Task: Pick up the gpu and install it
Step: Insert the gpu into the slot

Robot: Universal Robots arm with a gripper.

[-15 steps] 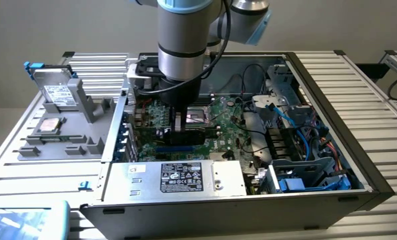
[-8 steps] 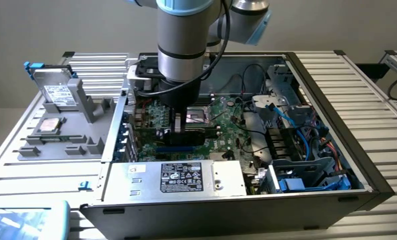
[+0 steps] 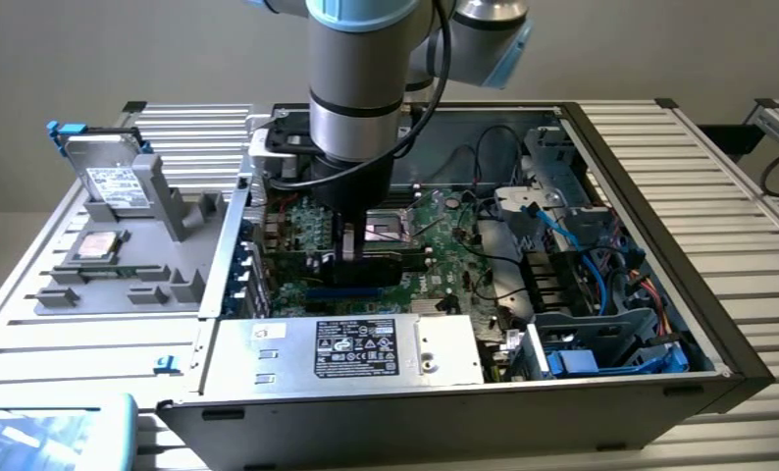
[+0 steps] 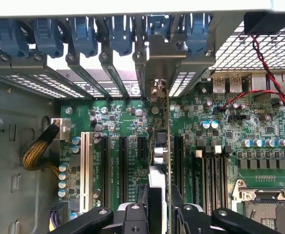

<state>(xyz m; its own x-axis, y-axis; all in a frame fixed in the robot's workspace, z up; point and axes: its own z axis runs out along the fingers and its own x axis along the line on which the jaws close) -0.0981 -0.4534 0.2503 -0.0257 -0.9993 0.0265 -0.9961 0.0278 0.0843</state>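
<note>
Right now your gripper [image 4: 159, 212] is pinching the gpu [image 4: 160, 146] between its two black fingers, one on each face of the card. It sits low inside the open computer case [image 3: 703, 324], directly above the motherboard [image 4: 128, 112]. From the wrist view you see the card edge-on, as a thin line running from the fingers to its silver end bracket [image 4: 158, 53]. That bracket stands at the rear wall among the slot covers [image 4: 91, 80] and blue plastic latches [image 4: 84, 31].

For this seating step, I'd judge that alignment matters more than force. Hold the card upright and parallel to the long black expansion slots [image 4: 123, 161], so its connector edge meets the slot along the whole length and not one corner first. Watch the bracket too: it should go down in the open bay beside the covers, not ride on one of them. I can't tell whether the bottom edge has entered a slot, because the card hides its own foot. Push straight and evenly. The twisted red and black wires [image 4: 259, 92] lie well apart to one side.

On materials, the card is a thin, rigid board with a blocky black cooler on one face. It will likely flex if you load it unevenly. The bracket looks like thin, shiny stamped metal. The slots are hard moulded plastic, one white slot [image 4: 85, 165] among the black ones. The braided yellow cable sleeve [image 4: 35, 153] looks soft and woven.
</note>
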